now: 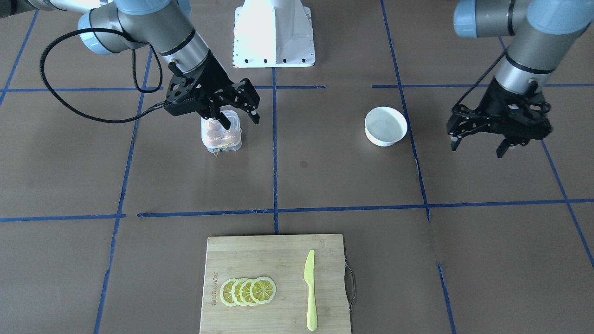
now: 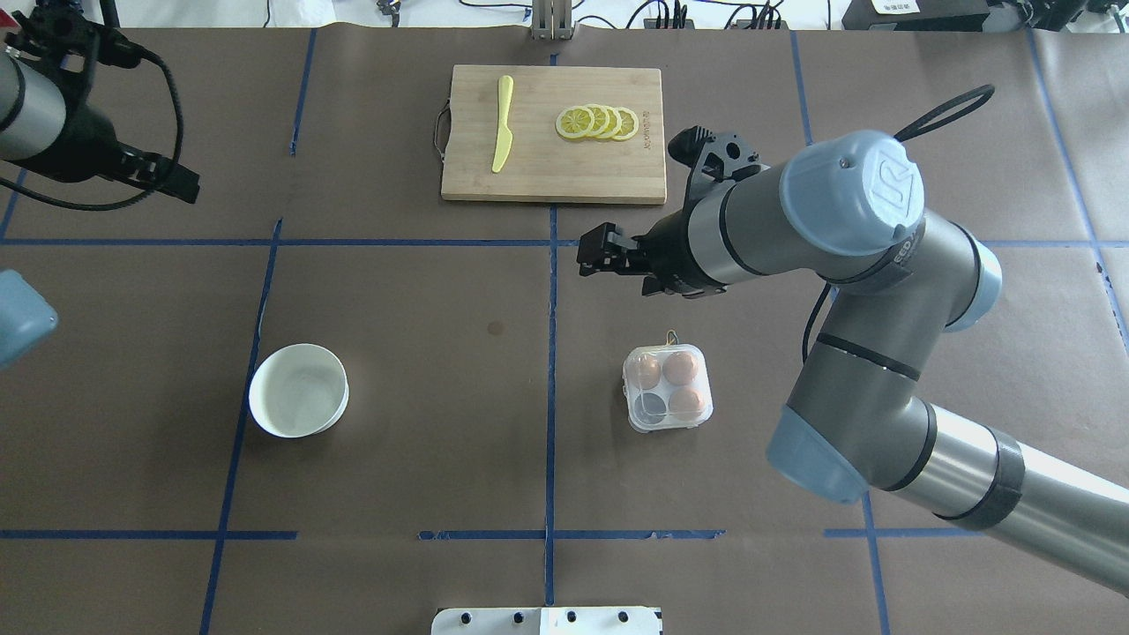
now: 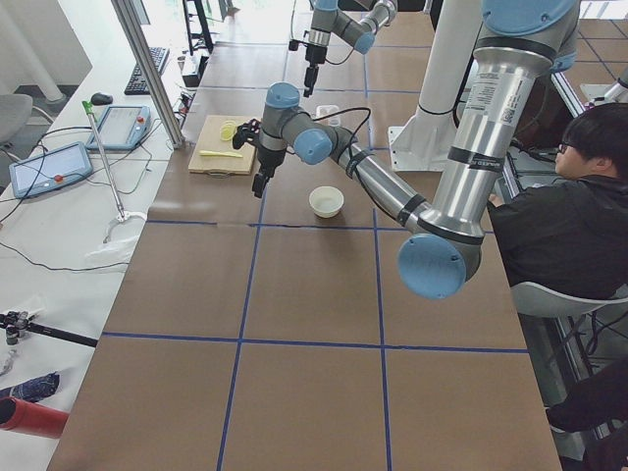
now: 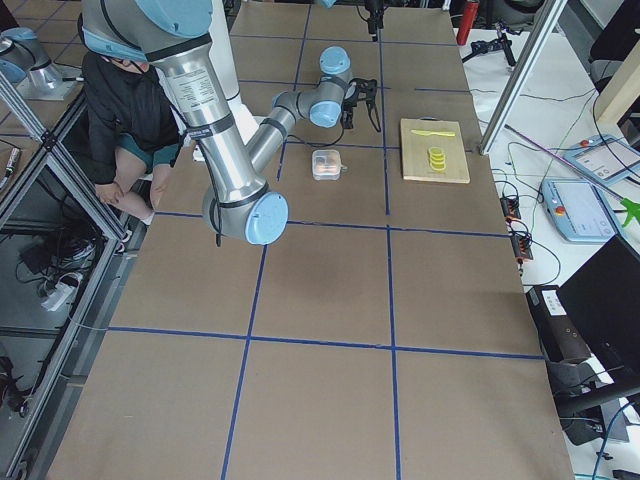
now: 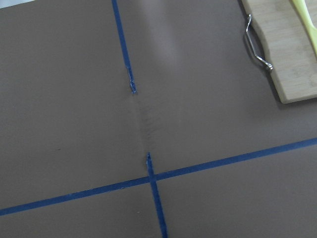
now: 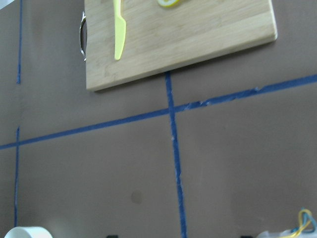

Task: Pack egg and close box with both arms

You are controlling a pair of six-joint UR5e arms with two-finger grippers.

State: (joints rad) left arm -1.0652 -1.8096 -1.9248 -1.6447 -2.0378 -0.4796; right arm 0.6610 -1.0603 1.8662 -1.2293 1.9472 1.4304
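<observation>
The clear box (image 2: 668, 388) sits on the table right of centre and holds three brown eggs (image 2: 680, 368), with one cup empty. I see no lid standing open. Its yellow loop (image 2: 672, 336) is at the far edge. The box also shows in the front view (image 1: 222, 134), partly behind my right gripper (image 1: 241, 116). That gripper is open and empty, raised well above the table. In the overhead view it (image 2: 609, 256) is beyond the box. My left gripper (image 1: 478, 147) is open and empty, raised beside the white bowl (image 1: 385, 125).
The white bowl (image 2: 298, 390) is empty, at the left. A bamboo cutting board (image 2: 553, 176) at the far middle carries lemon slices (image 2: 597, 122) and a yellow knife (image 2: 502, 123). Blue tape lines cross the brown table. The white base block (image 1: 274, 35) stands at the robot's side.
</observation>
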